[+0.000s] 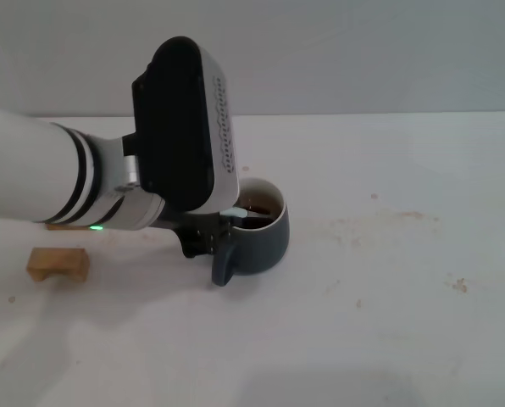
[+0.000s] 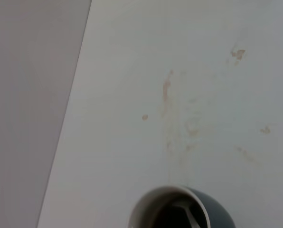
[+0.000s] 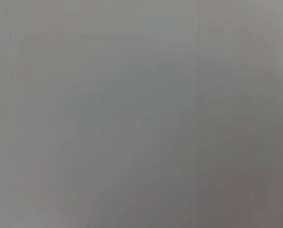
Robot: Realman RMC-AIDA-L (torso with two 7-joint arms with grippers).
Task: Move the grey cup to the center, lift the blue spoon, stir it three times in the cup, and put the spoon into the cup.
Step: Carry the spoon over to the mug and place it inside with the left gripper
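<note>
Grey cup (image 1: 259, 231) stands mid-table (image 1: 388, 297), handle at 7 o'clock, brown liquid inside. Left gripper (image 1: 208, 236), at the cup's 9 o'clock rim, grips the blue spoon (image 1: 235, 214). Wooden block (image 1: 58, 264) lies well apart at 9 o'clock.

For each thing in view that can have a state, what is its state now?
grey cup: upright on the table, dark liquid inside, handle toward the camera.
blue spoon: handle held in the left gripper over the cup's rim, bowl end inside.
left gripper: beside the cup's handle.
wooden block: lying on the table, apart.
</note>
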